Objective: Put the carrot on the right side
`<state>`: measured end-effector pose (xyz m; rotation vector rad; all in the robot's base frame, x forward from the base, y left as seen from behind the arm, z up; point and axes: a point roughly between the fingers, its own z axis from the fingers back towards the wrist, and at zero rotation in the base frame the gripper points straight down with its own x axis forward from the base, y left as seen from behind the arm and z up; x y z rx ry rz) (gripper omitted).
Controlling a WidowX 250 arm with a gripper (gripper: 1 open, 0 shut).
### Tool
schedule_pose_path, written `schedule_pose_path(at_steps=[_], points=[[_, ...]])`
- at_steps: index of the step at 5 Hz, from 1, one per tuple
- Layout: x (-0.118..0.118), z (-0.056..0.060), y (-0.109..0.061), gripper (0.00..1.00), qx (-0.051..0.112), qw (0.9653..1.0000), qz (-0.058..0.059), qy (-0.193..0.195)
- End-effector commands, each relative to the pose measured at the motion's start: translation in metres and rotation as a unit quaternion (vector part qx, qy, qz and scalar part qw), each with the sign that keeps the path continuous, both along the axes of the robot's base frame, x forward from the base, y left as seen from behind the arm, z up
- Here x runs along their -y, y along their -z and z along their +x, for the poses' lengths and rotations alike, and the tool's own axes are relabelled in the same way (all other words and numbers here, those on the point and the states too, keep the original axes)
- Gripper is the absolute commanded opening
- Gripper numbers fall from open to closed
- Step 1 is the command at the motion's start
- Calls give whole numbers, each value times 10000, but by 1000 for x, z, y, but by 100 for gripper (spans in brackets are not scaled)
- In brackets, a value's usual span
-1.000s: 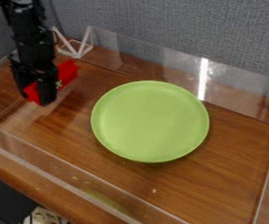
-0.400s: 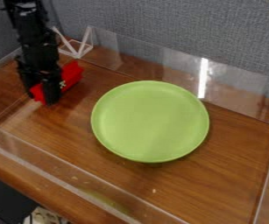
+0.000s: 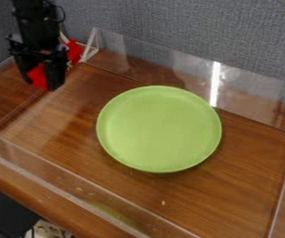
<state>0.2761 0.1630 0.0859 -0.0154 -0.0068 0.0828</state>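
The carrot (image 3: 67,52) is a bright red blocky bar at the back left of the wooden table. My black gripper (image 3: 42,73) comes down from above and is shut around it. Red shows between the fingers and to their right. The carrot looks lifted slightly off the wood, and most of its length is hidden behind the gripper body. Both are well to the left of the round lime-green plate (image 3: 160,127), which has nothing on it.
A low clear acrylic wall (image 3: 58,186) rings the table on all sides. A thin white wire piece (image 3: 90,41) leans at the back wall just right of the gripper. Bare wood (image 3: 263,186) lies right of the plate.
The gripper has moved up and toward the back of the table, and the red carrot has gone with it. The plate has not moved.
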Motion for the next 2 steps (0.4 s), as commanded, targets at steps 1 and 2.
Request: schedule_pose_path(at_steps=[1, 2], points=[[-2, 5, 10, 0, 58, 9999, 83, -84], [-4, 5, 34, 0, -82, 9997, 49, -207]])
